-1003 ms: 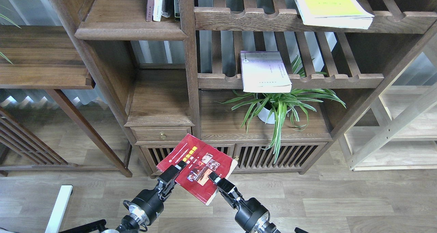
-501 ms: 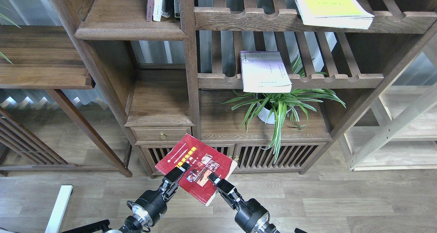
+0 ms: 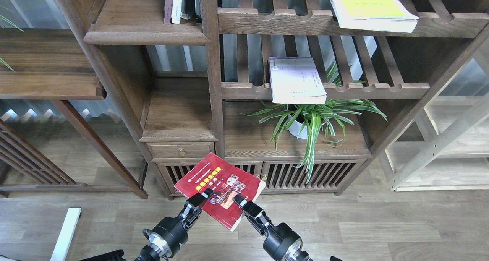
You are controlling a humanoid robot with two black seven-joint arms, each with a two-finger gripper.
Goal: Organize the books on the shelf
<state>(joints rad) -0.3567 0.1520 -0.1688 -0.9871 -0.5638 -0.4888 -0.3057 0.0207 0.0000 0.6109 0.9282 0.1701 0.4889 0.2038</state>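
Both black arms rise from the bottom edge and lean toward each other, meeting under the dark red book (image 3: 218,190), held tilted in the air low at 6 o'clock, in front of the bookcase's slatted base doors. The left gripper (image 3: 199,200) reaches up to the right and touches the book's near left edge; its jaws look closed on that edge, though the grip is partly hidden. The right gripper (image 3: 241,204) reaches up to the left with its jaws clamped on the book's near right edge. The book is a thick paperback, glossy red cover with a yellow title and small photos, pale page block showing on its lower right side. The shelf (image 3: 145,33) is at 11 o'clock, a solid dark-brown board with a thick rounded moulded front edge, bearing a few thin upright books (image 3: 175,5) at its right end. The white-lavender book (image 3: 295,80) lies flat on the middle slatted rack (image 3: 366,89) near 1 o'clock, overhanging its scalloped rail above a striped-leaved potted plant (image 3: 311,117). The yellow-green book (image 3: 370,7) lies on the top slatted rack at 2 o'clock.
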